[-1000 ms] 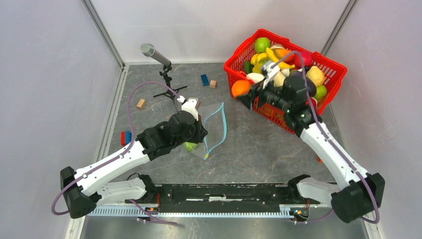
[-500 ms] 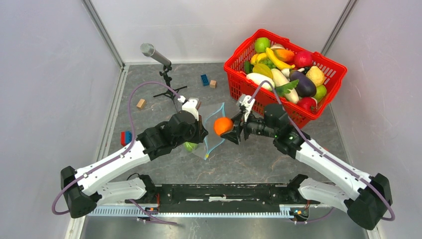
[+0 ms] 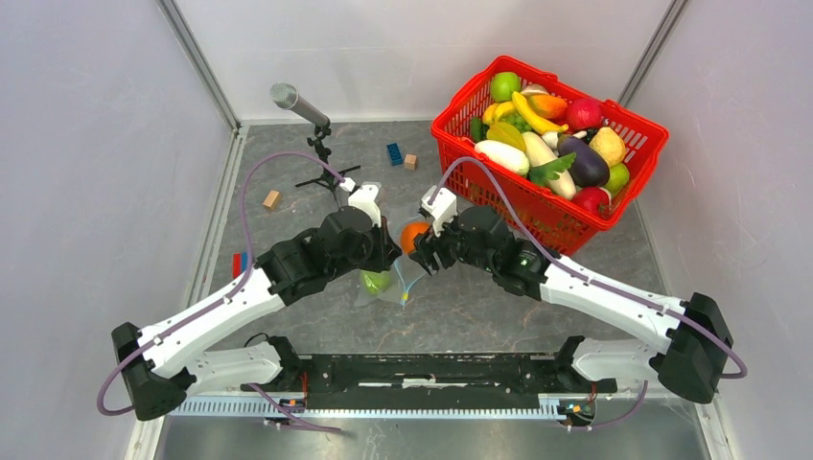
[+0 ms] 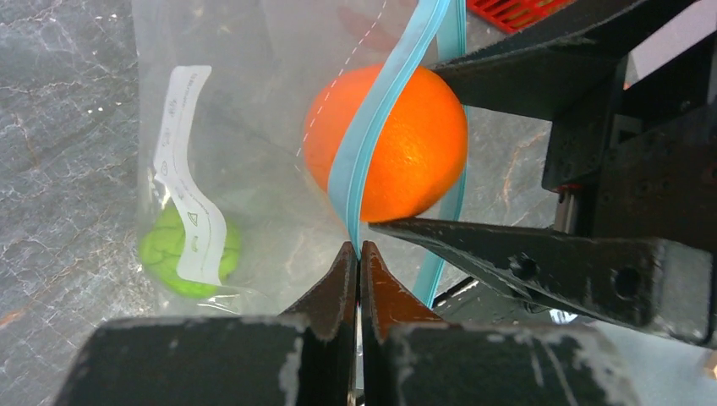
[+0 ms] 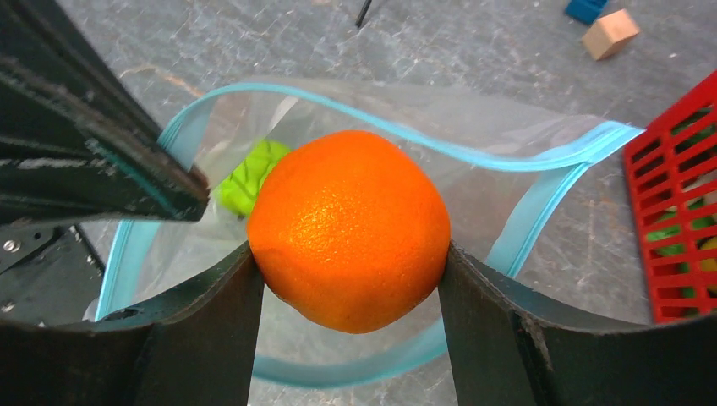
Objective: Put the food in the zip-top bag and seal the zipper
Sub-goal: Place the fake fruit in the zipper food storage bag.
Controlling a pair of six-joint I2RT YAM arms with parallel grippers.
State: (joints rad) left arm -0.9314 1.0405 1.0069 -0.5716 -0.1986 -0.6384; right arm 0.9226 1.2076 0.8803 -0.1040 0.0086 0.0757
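My right gripper [image 5: 348, 279] grips the orange [image 5: 348, 227] and holds it at the open mouth of the clear zip-top bag [image 5: 254, 127]. The orange also shows in the top view [image 3: 413, 237] and the left wrist view [image 4: 397, 144]. My left gripper [image 4: 358, 254] is shut on the light blue zipper strip [image 4: 372, 144] and holds the bag's mouth up. The zipper [image 5: 524, 156] forms an open loop around the orange. A green round fruit [image 4: 182, 249] lies inside the bag under the white label strip [image 4: 186, 169]; it also shows in the top view [image 3: 377, 281].
A red mesh basket [image 3: 460, 120] full of toy fruit and vegetables stands at the back right. A microphone on a small tripod [image 3: 297, 103] stands at the back left. Small blocks [image 3: 394, 153] lie on the grey floor near it and by the left wall [image 3: 238, 264].
My right gripper has carried the orange from the basket leftward to the bag's mouth. My left gripper has stayed on the bag's edge.
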